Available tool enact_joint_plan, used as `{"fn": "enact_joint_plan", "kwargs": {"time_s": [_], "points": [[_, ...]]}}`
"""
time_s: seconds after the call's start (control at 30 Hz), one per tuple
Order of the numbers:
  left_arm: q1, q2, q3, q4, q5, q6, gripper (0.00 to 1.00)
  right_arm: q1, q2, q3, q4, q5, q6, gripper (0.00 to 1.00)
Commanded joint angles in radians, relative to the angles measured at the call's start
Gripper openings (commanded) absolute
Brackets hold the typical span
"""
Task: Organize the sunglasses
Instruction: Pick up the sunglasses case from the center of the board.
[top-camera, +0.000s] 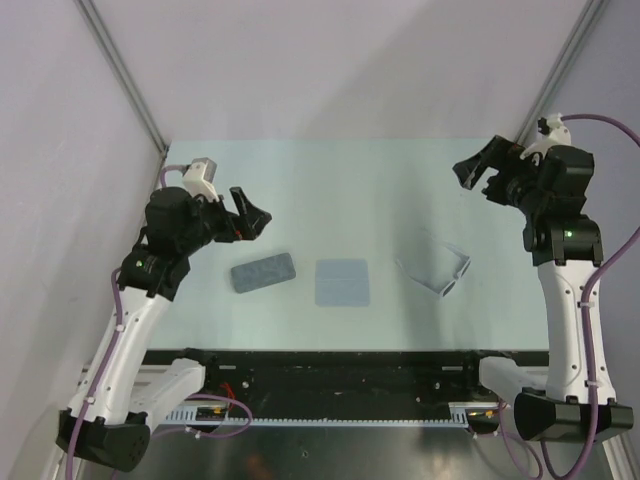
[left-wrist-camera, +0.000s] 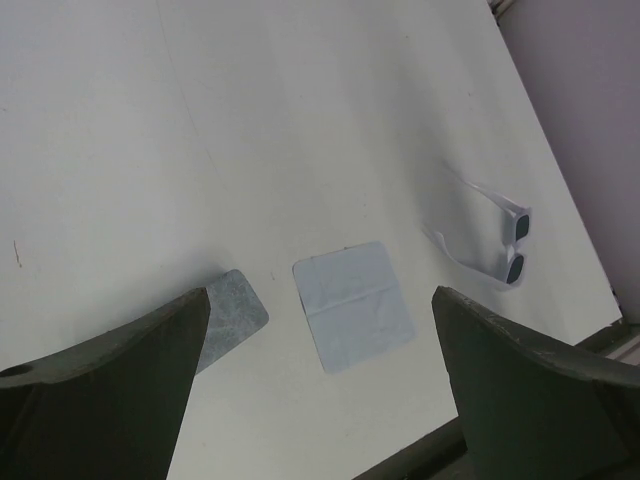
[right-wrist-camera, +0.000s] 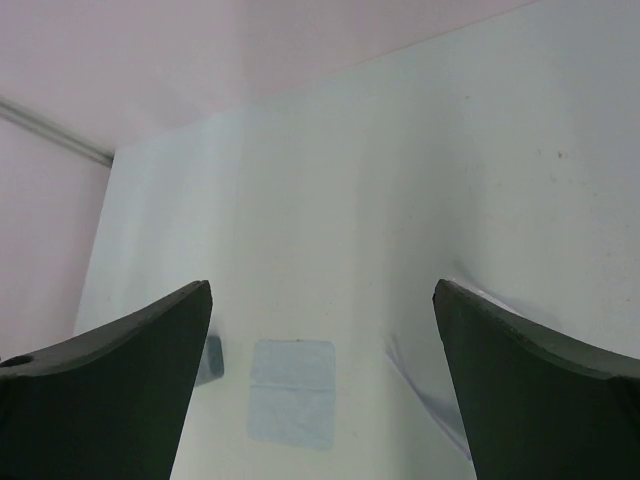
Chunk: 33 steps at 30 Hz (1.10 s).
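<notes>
**A:** Where are the sunglasses (top-camera: 437, 268) sitting?

**B:** Flat on the tabletop (top-camera: 330, 180), in its right half and nearer the near edge than the far one. The arms are unfolded. The white front with its dark lenses faces the near right corner, and the arms run back toward the middle.

**A:** Anything touching them?

**B:** Nothing. A square grey-blue cloth (top-camera: 343, 283) lies to their left, about midway along the near edge. Left of that, also apart, is a grey felt case (top-camera: 263, 272). The three make a loose row along the near edge, with a gap between each.

**A:** And the left claw (top-camera: 255, 222)?

**B:** Up in the air over the left side of the tabletop, just beyond the case. Its jaws are spread wide and hold nothing. From its own camera, the cloth shows between the two fingers (left-wrist-camera: 110, 380), with a corner of the case beside the left one.

**A:** The right claw (top-camera: 478, 180)?

**B:** Also raised, toward the far right corner, well apart from the sunglasses. Its jaws gape just as wide, with nothing between them. In its wrist view the sunglasses are only a pale blur by the right finger.
</notes>
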Motion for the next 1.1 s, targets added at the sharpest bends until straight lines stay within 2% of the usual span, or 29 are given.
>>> {"fn": "enact_joint_plan", "kwargs": {"time_s": [0.0, 0.03, 0.23, 0.3, 0.43, 0.47, 0.57, 0.6, 0.7, 0.87, 1.07], "points": [[0.007, -0.036, -0.003, 0.015, -0.016, -0.046, 1.0, 0.062, -0.042, 0.018, 0.034, 0.02, -0.093, 1.0], [0.009, -0.041, -0.003, 0.013, -0.025, -0.051, 1.0, 0.129, -0.047, 0.013, 0.047, 0.026, -0.107, 1.0], [0.016, -0.083, -0.016, 0.015, -0.015, -0.051, 1.0, 0.254, 0.002, 0.012, 0.102, -0.023, -0.166, 1.0], [0.018, -0.099, -0.015, 0.013, -0.051, -0.016, 1.0, 0.357, 0.025, 0.012, 0.12, -0.014, -0.198, 1.0], [0.018, -0.169, -0.023, 0.007, -0.263, -0.014, 1.0, 0.57, 0.117, 0.012, 0.154, 0.049, -0.338, 1.0], [0.019, -0.183, -0.018, 0.001, -0.35, -0.022, 1.0, 0.666, 0.137, 0.012, 0.16, 0.103, -0.365, 1.0], [0.021, -0.217, 0.003, -0.031, -0.458, -0.057, 1.0, 0.817, 0.242, 0.012, 0.171, 0.212, -0.51, 1.0], [0.021, -0.223, 0.01, -0.046, -0.472, -0.068, 1.0, 0.885, 0.27, 0.012, 0.171, 0.224, -0.541, 1.0], [0.021, -0.231, 0.034, -0.08, -0.527, -0.111, 1.0, 0.99, 0.39, 0.012, 0.179, 0.256, -0.624, 0.99], [0.021, -0.226, 0.054, -0.123, -0.553, -0.147, 1.0, 1.082, 0.559, 0.016, 0.225, 0.31, -0.771, 1.0], [0.03, -0.163, 0.054, -0.209, -0.573, -0.169, 1.0, 1.096, 0.7, 0.041, 0.312, 0.275, -0.853, 1.0]]}}
